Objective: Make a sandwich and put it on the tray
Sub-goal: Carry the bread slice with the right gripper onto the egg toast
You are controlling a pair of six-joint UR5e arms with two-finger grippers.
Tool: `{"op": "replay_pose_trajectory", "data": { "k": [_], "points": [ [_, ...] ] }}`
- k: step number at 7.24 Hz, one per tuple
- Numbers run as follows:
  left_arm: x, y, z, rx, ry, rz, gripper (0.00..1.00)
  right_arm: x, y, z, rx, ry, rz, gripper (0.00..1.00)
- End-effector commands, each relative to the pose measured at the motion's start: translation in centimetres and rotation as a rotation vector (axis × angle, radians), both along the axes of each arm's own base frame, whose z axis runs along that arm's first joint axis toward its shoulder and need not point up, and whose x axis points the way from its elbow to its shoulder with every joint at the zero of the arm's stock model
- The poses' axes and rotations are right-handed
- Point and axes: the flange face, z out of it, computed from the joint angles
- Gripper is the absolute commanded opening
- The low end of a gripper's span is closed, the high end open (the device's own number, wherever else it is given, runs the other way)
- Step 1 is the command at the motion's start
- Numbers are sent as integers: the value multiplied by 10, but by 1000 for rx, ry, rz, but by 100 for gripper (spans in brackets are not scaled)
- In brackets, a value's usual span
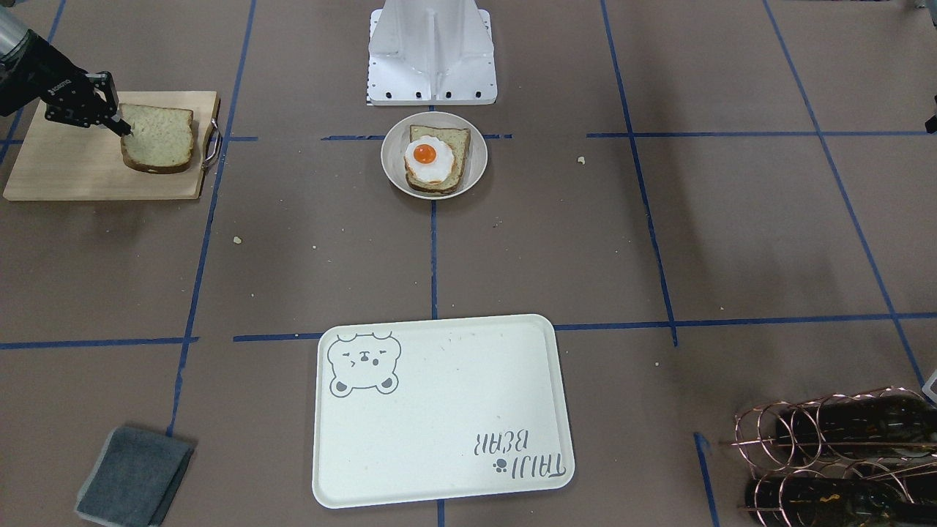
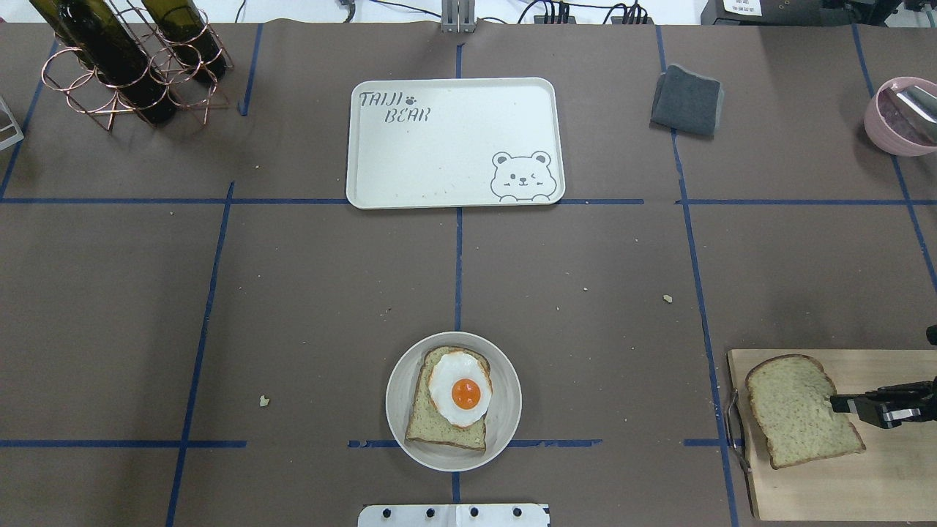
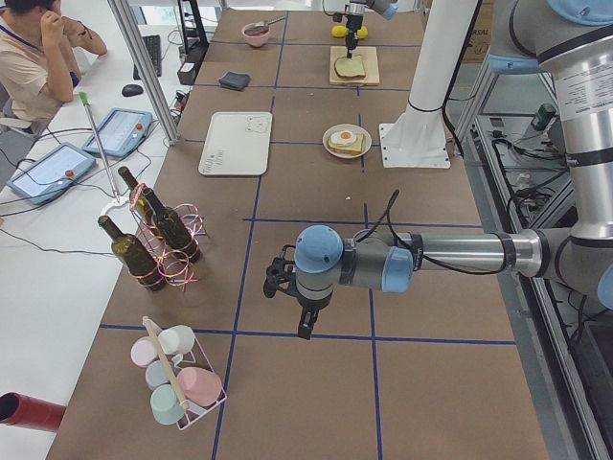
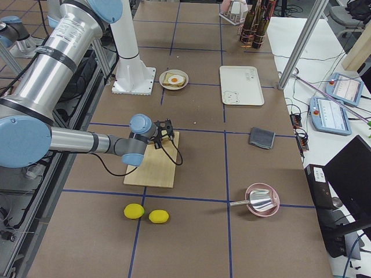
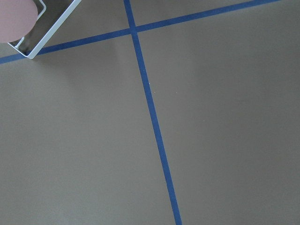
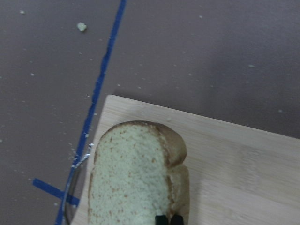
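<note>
One bread slice (image 1: 161, 139) is held up just above the wooden cutting board (image 1: 73, 172), gripped by one edge. My right gripper (image 1: 121, 123) is shut on that edge; it also shows in the overhead view (image 2: 840, 402) and the right wrist view (image 6: 168, 219). The other bread slice (image 2: 432, 428) lies on the small round plate (image 2: 509, 410) with the fried egg (image 2: 461, 389) on top. The cream-white bear tray (image 2: 439, 154) holds nothing. My left gripper (image 3: 305, 321) hangs over bare table far from these; it is open.
A grey cloth (image 2: 687, 99) lies right of the tray. A copper wine rack with bottles (image 2: 124, 58) stands at the far left, a pink bowl (image 2: 900, 113) at the far right. Two lemons (image 4: 145, 213) lie beyond the cutting board. The robot base (image 1: 432, 51) is behind the plate.
</note>
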Motion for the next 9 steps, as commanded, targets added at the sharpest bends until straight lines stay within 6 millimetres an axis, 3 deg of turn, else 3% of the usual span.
{"op": "replay_pose_trajectory", "data": {
  "k": [1,3,4,5,6,7,8,9],
  "points": [
    [0,-1,-1,1,0,0,100,-32,-18,-53,-13,-123,16,0],
    [0,-4,2,-2,0,0,100,-117,-61,-134,-103,-207,38,0],
    [0,-4,2,-2,0,0,100,-171,-74,-187,-158,-235,56,0],
    [0,-6,1,3,0,0,100,-223,-66,-234,-203,-250,97,0],
    [0,-8,2,1,0,0,100,-272,-47,-279,-190,-255,129,0],
    [0,-11,2,3,-1,0,100,-305,-31,-311,-206,-233,155,0],
    [0,-11,2,1,0,0,100,-330,-3,-321,-227,-223,173,0],
    [0,-11,4,0,-2,0,100,-340,12,-317,-216,-215,189,0]
  ]
}}
